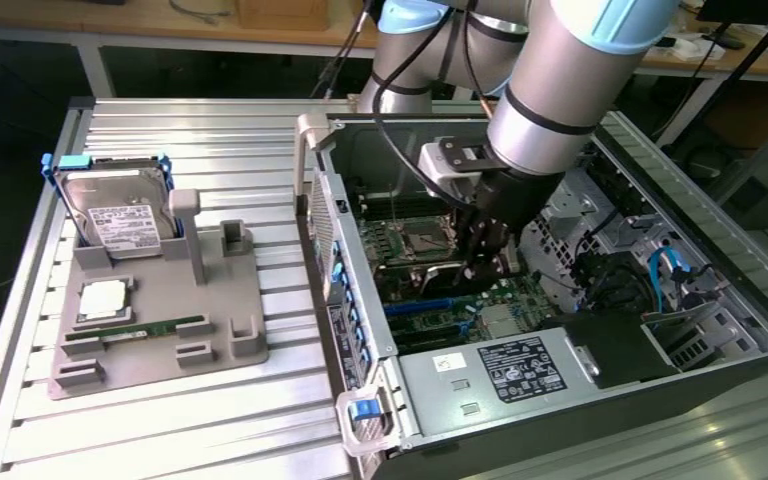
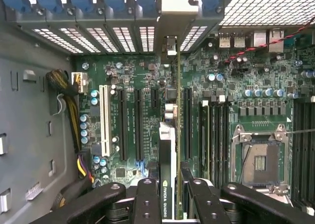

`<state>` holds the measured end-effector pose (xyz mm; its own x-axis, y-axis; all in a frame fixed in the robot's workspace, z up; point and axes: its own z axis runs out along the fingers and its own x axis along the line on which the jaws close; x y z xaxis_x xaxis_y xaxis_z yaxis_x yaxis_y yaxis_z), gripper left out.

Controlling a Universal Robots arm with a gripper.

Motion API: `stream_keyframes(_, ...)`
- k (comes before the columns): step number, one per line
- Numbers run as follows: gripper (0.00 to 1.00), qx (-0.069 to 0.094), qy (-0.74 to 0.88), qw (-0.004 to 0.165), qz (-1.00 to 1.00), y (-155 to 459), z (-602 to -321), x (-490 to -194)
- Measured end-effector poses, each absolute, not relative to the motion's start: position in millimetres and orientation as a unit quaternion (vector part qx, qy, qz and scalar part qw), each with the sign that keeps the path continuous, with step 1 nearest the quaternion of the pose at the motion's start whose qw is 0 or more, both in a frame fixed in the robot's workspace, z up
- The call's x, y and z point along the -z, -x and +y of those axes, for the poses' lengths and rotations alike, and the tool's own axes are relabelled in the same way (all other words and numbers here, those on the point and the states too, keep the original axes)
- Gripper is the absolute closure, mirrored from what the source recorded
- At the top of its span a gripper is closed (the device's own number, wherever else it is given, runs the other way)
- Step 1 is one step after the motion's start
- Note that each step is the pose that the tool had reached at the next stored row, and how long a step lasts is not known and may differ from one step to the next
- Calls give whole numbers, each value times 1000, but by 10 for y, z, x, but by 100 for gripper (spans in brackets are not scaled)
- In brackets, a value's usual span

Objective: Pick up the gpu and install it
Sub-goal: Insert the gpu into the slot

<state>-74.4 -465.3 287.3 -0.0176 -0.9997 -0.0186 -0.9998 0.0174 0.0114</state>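
While the gripper (image 2: 172,185) clamps the gpu (image 2: 167,150), the case (image 1: 704,392) lies on a ribbed table (image 1: 157,432) — wooden benches (image 1: 157,22) behind.

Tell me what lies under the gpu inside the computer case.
The gpu, gripped edge-on by the pincer, hangs over the green motherboard, between long black expansion slots. Whatever lies directly beneath it is covered by the card itself, so seating cannot be judged.

I count one gpu (image 2: 167,155), one hard drive (image 1: 115,215), one RAM stick (image 1: 151,328), one processor chip (image 1: 104,300), one grey holder (image 1: 157,357), one computer case (image 1: 315,190), and my single gripper (image 2: 172,185).
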Motion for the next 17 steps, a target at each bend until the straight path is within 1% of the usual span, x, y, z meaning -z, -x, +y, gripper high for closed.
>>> stream_keyframes(6, 73, -10, 701, 4, 713, 785, -4654, -2796)
stream_keyframes(17, 73, -11, 701, 5, 713, 811, -4654, -2764)
